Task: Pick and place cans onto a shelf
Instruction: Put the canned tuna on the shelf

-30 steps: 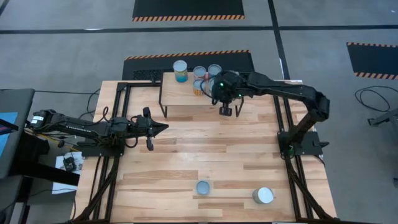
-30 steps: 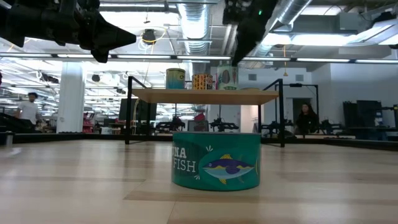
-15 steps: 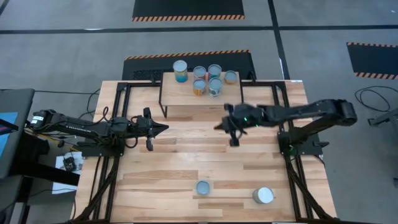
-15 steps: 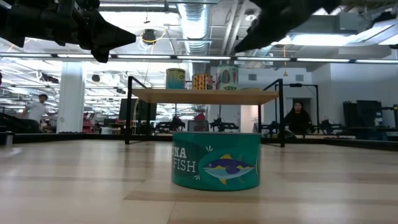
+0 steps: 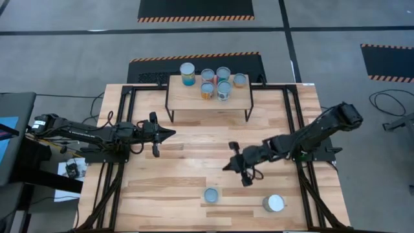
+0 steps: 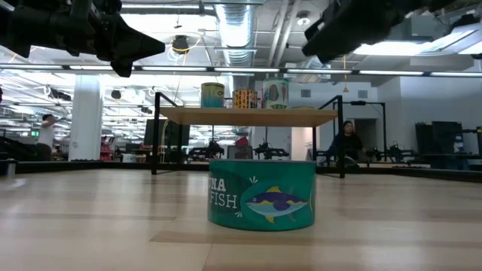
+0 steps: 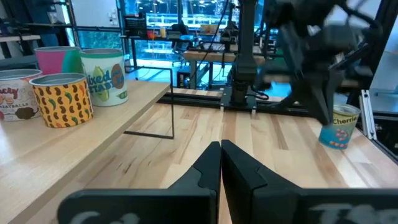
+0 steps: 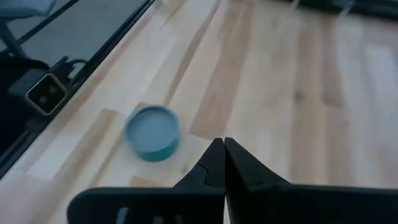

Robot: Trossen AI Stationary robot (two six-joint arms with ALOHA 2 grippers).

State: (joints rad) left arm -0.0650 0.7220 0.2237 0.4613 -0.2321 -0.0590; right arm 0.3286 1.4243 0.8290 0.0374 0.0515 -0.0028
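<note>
The teal can [image 6: 261,193] nearest the low camera reads "NA FISH" beside a drawn fish; from above it is the silvery-blue round top [image 5: 211,195] near the table's front edge, and my right wrist sees it as a blurred teal tin [image 8: 152,132] just beyond my fingertips. A wider can [image 5: 274,203] stands to its right, apart from it. My left wrist also catches a can labelled "Cherries" [image 7: 339,126] on the tabletop.

The shelf [image 5: 178,97] at the back carries six cans. Readable there: "ixed" on a pale green label [image 7: 104,76]; the orange one [image 7: 62,98] has dark bean shapes, the rest I cannot read.

My right gripper [image 5: 240,166] has dropped back from mid-table half a second ago toward the front, now above and behind the teal can, jaws together, holding nothing. My left gripper [image 5: 169,133] waits unmoved left of centre, jaws together.
</note>
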